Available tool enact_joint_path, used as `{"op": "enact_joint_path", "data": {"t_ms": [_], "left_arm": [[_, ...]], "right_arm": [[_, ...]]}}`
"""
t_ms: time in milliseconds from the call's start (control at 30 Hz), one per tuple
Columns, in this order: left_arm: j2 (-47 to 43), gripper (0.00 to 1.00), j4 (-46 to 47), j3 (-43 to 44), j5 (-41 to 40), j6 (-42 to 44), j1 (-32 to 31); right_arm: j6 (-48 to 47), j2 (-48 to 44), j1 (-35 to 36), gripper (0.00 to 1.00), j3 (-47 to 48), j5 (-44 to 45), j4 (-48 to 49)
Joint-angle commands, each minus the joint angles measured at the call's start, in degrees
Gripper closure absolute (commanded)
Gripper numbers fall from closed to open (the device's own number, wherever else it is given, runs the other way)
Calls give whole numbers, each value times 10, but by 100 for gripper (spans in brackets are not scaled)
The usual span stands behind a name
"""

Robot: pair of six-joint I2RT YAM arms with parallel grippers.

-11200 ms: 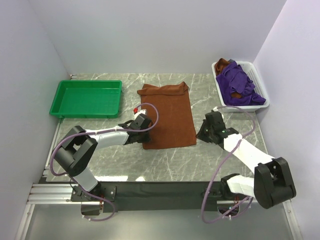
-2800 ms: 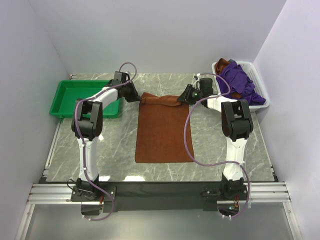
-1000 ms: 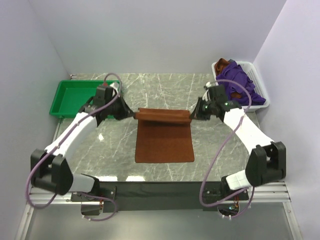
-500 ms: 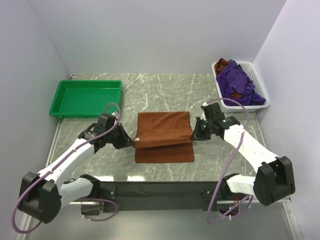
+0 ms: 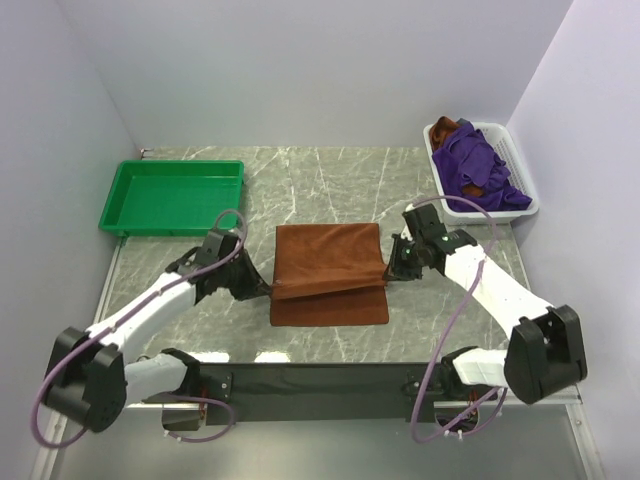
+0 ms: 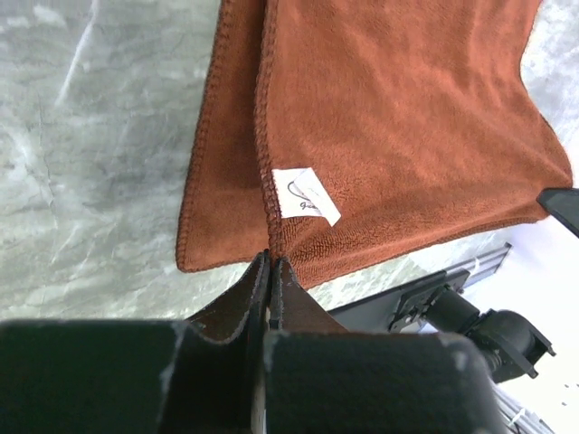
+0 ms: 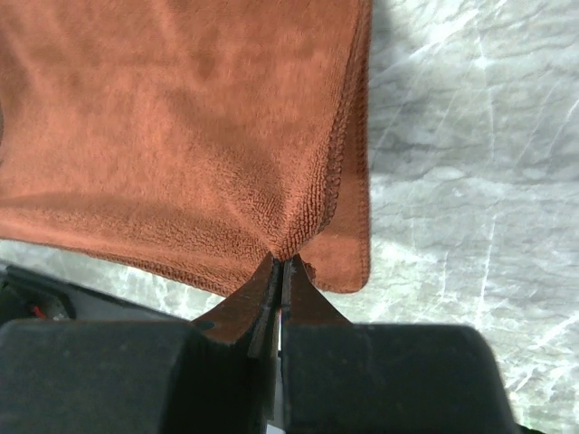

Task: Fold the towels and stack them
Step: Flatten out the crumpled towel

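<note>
Rust-brown plush towel (image 5: 328, 265), nearly doubled over

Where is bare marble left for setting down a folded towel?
Bare marble: behind the rust-brown towel, and between it and the green tray. Crowded: the white basket; the towel's sides, held by left claw and right claw.

Pinched towel (image 5: 328, 262) corners buried inside left tool (image 6: 270, 258) and right tool (image 7: 280, 262); label (image 6: 306, 195) print illegible.
</note>
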Motion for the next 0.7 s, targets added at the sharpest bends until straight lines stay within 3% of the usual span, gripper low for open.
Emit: {"op": "enact_joint_path", "data": {"t_ms": [0, 300, 667], "left_arm": [[35, 99, -11, 92, -40, 22, 2], [239, 100, -35, 401, -82, 95, 51], [520, 99, 7, 650, -43, 146, 105]], "right_arm": [[-16, 26, -4, 100, 59, 58, -1], [-35, 177, -31, 100, 294, 108, 21], [-56, 424, -79, 100, 536, 81, 101]]}}
